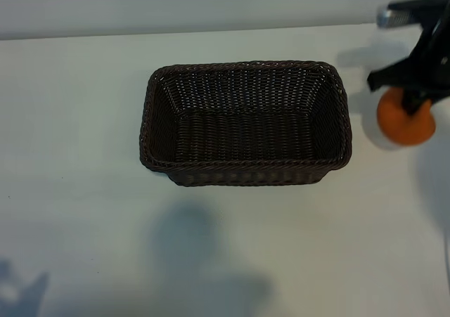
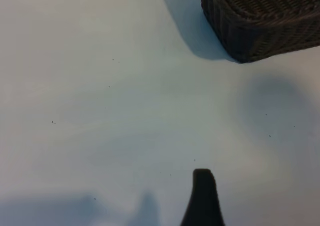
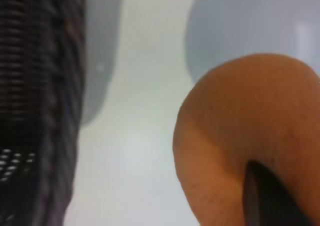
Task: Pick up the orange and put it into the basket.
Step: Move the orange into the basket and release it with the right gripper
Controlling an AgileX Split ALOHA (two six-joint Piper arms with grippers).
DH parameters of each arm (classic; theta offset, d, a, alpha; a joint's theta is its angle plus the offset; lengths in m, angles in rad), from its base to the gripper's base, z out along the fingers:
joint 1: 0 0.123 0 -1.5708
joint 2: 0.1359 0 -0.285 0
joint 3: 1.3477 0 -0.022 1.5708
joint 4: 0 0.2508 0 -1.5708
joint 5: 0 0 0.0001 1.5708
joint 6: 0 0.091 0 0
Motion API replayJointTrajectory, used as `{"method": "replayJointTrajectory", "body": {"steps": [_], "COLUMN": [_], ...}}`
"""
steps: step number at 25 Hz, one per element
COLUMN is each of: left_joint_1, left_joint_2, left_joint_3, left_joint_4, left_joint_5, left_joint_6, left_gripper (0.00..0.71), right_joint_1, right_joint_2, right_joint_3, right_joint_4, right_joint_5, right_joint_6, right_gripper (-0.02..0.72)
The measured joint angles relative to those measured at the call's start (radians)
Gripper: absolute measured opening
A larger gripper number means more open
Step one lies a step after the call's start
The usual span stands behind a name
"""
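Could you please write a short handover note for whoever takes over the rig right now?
Right gripper: shut on the orange, at the far right of the table, beside the basket and outside it.
Left gripper: open, holding nothing, parked away from the basket over bare table.
Basket: middle of the table, nothing in it.
Done: orange grasped.
Left: carry it across over the basket, release it inside, then pull the right arm back.

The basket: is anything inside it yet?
Nothing shows inside the basket: only its bare woven floor and walls. The orange is outside, to its right, clamped in the right pincer.
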Motion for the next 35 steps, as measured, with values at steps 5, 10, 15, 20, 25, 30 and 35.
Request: {"method": "replayJointTrajectory", "body": {"steps": [5, 10, 15, 20, 25, 30, 35], "left_joint_1": [0.000, 0.000, 0.000, 0.000, 0.000, 0.000, 0.000], "left_joint_2": [0.000, 0.000, 0.000, 0.000, 0.000, 0.000, 0.000], "left_joint_3": [0.000, 0.000, 0.000, 0.000, 0.000, 0.000, 0.000], "left_joint_4": [0.000, 0.000, 0.000, 0.000, 0.000, 0.000, 0.000], "left_joint_5": [0.000, 0.000, 0.000, 0.000, 0.000, 0.000, 0.000], "left_joint_6": [0.000, 0.000, 0.000, 0.000, 0.000, 0.000, 0.000], "left_gripper": [0.565, 0.565, 0.565, 0.565, 0.565, 0.564, 0.564], "right_joint_1": [0.000, 0.000, 0.000, 0.000, 0.047, 0.149, 0.245], "right_joint_2": [-0.107, -0.132, -0.132, -0.132, -0.132, -0.132, -0.113], "right_joint_3": [-0.043, -0.063, -0.066, -0.066, -0.066, -0.066, -0.099], "right_joint_4": [0.000, 0.001, 0.007, 0.059, 0.078, 0.082, 0.087], "right_joint_5": [0.036, 0.072, 0.099, 0.104, 0.095, 0.058, 0.056], "right_joint_6": [0.000, 0.000, 0.000, -0.002, -0.002, -0.002, 0.008], "right_gripper": [0.076, 0.076, 0.074, 0.074, 0.074, 0.074, 0.074]}}
